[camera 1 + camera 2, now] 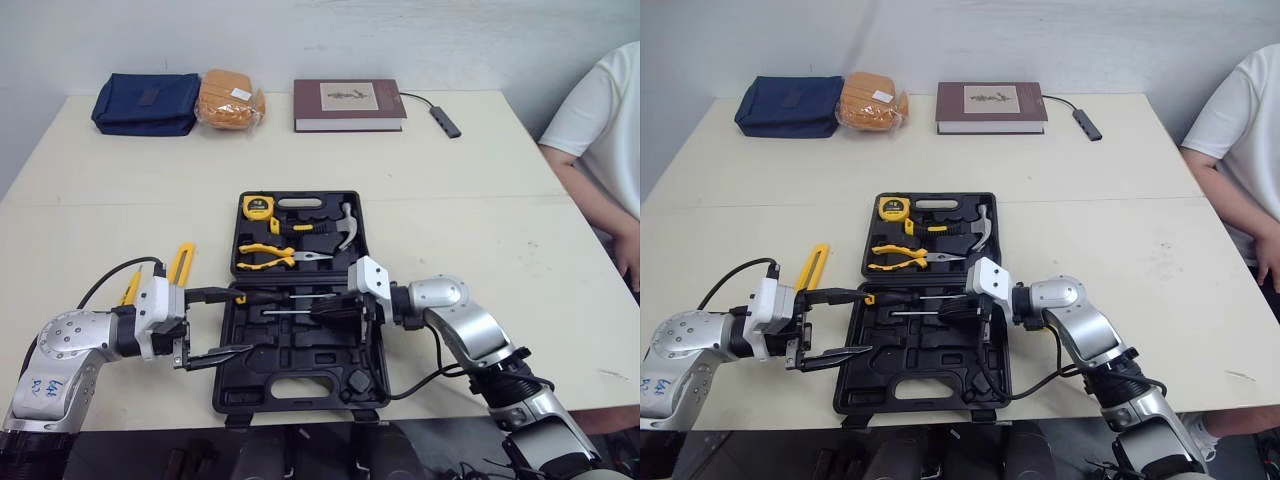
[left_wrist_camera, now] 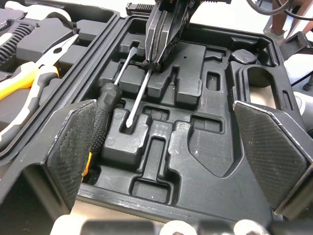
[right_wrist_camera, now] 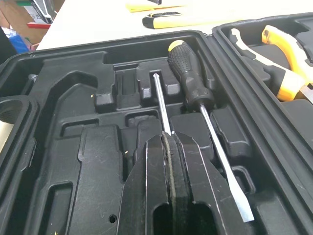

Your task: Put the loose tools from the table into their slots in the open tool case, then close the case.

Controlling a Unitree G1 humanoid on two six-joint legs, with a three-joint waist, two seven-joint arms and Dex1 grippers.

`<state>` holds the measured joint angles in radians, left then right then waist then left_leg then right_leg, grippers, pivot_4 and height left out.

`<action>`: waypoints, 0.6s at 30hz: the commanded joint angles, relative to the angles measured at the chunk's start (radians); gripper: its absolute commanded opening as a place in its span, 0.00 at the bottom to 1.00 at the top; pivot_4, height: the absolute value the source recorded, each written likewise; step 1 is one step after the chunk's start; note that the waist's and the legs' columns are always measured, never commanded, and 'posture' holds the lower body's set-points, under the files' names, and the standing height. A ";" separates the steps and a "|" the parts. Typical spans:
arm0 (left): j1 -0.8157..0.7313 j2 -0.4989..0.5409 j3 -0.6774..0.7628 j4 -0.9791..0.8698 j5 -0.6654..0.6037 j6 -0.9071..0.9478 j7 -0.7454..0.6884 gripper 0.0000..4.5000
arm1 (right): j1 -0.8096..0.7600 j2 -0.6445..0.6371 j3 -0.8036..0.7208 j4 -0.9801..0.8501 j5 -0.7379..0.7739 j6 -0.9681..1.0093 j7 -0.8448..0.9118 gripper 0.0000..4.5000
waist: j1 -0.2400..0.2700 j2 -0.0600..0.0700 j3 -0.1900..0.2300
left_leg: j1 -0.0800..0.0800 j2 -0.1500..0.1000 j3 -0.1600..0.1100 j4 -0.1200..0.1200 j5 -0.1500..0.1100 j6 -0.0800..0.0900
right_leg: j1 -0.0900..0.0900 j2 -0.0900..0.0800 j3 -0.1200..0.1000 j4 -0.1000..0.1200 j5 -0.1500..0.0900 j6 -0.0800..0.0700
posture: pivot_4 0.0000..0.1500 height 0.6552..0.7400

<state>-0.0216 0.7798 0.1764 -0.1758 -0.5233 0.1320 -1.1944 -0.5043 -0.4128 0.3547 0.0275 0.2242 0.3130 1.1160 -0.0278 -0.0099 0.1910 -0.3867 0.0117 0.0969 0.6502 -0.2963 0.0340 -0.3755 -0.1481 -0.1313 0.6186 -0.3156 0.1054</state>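
The black tool case (image 1: 300, 385) lies open mid-table. Its far half holds a yellow tape measure (image 1: 257, 207), pliers (image 1: 265, 256) and a hammer (image 1: 335, 230). In the near half, a black-handled flat screwdriver (image 3: 188, 73) rests in its slot. Beside it lies a thin Phillips shaft (image 3: 160, 103), and my right gripper (image 3: 168, 137) is shut on its end over the tray. My left gripper (image 1: 243, 322) stands open at the near half's left edge, its pads (image 2: 73, 142) on either side of the tray recesses. Two yellow tools (image 1: 181, 262) (image 1: 131, 290) lie on the table left of the case.
Along the far edge sit a blue pouch (image 1: 145, 103), an orange packet (image 1: 230, 98), a brown book (image 1: 348, 104) and a small cabled adapter (image 1: 445, 120). A person in a white shirt (image 1: 600, 130) sits at the right side of the table.
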 commanded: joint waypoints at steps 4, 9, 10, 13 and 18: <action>0.012 -0.002 0.009 -0.018 -0.001 -0.003 0.005 1.00 | 0.028 -0.017 0.084 0.034 -0.075 0.176 -0.054 0.01 | -0.002 0.000 0.000 | 0.001 0.000 0.000 0.000 -0.002 -0.004 | 0.000 0.000 0.001 0.000 0.000 0.000 | 1.00 1.00; 0.015 0.000 0.009 -0.024 -0.001 0.002 0.011 1.00 | 0.017 -0.030 0.110 0.024 -0.080 0.244 -0.056 0.01 | -0.001 -0.001 -0.002 | 0.003 0.001 0.000 0.000 -0.003 -0.008 | 0.000 0.000 0.001 0.000 -0.001 -0.003 | 1.00 1.00; 0.018 0.001 0.011 -0.027 -0.003 0.003 0.012 1.00 | 0.017 -0.024 0.100 0.014 -0.065 0.241 -0.052 0.01 | -0.001 -0.001 -0.003 | 0.003 0.001 0.000 -0.001 -0.003 -0.008 | 0.000 0.000 0.001 0.000 -0.001 -0.003 | 1.00 1.00; 0.025 0.003 0.020 -0.036 -0.008 0.006 0.016 1.00 | 0.019 -0.010 0.052 -0.016 -0.011 0.135 -0.006 0.01 | -0.001 -0.001 -0.003 | 0.003 0.001 0.000 -0.001 -0.002 -0.008 | 0.000 0.000 0.001 0.000 -0.001 -0.003 | 1.00 1.00; 0.024 0.000 0.047 -0.042 -0.031 0.016 0.032 1.00 | 0.030 0.034 -0.082 -0.076 0.119 -0.008 0.040 0.01 | -0.001 -0.001 -0.002 | 0.001 0.001 0.000 -0.002 -0.002 -0.008 | -0.001 0.001 0.000 0.000 -0.001 -0.003 | 1.00 1.00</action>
<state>0.0037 0.7800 0.1841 -0.1856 -0.5249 0.1439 -1.1707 -0.4869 -0.4011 0.3235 -0.0133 0.2629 0.3494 1.1278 -0.0291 -0.0110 0.1886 -0.3862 0.0131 0.0969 0.6480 -0.2977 0.0282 -0.3766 -0.1471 -0.1317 0.6186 -0.3167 0.1023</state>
